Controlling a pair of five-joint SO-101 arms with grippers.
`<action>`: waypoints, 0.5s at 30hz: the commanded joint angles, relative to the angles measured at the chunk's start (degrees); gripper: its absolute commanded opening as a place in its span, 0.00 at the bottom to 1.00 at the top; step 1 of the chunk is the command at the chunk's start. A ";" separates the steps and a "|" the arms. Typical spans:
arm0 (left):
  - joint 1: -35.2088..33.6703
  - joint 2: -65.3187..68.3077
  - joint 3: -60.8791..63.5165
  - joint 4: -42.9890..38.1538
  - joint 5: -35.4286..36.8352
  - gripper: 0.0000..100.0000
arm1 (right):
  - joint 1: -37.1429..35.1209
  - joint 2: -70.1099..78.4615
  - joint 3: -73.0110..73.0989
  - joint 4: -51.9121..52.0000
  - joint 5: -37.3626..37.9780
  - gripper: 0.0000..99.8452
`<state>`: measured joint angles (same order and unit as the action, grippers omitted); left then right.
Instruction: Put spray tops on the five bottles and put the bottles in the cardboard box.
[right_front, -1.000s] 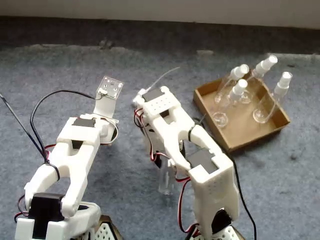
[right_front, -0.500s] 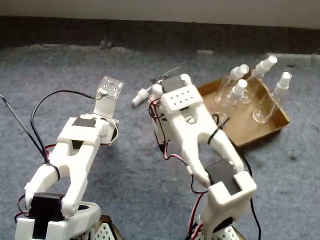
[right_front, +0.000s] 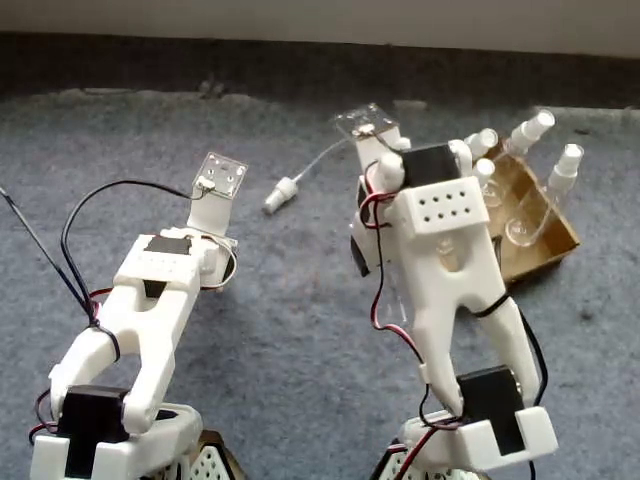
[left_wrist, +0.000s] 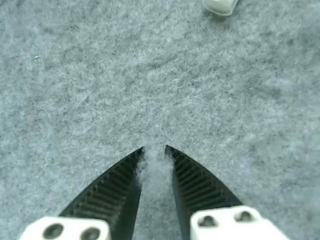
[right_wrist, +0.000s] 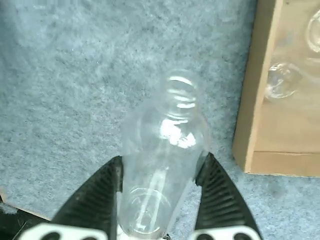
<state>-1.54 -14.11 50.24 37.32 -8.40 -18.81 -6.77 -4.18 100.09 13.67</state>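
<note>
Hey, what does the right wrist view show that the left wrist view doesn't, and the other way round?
Right wrist view, not the left: the right gripper shut on a topless bottle, beside a corner of the box.

Left wrist view, not the right: the left gripper, narrowly open and holding nothing, with a spray top lying farther off.

Both: the grey carpet underneath.

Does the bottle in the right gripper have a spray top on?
No, the bottle held by the right gripper shows a bare, open neck in the right wrist view.
</note>
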 joint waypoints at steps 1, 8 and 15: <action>-0.40 -2.07 -0.13 -0.88 0.35 0.02 | 0.84 -7.08 -1.36 1.19 0.79 0.02; -0.40 -2.07 -0.13 -0.88 0.35 0.02 | 0.57 -16.57 0.48 1.19 0.53 0.02; -0.40 -2.07 -0.13 -0.88 0.35 0.02 | 0.40 -25.71 13.41 0.66 0.53 0.02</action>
<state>-1.54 -14.11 50.24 37.32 -8.40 -18.90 -27.78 6.37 100.09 13.85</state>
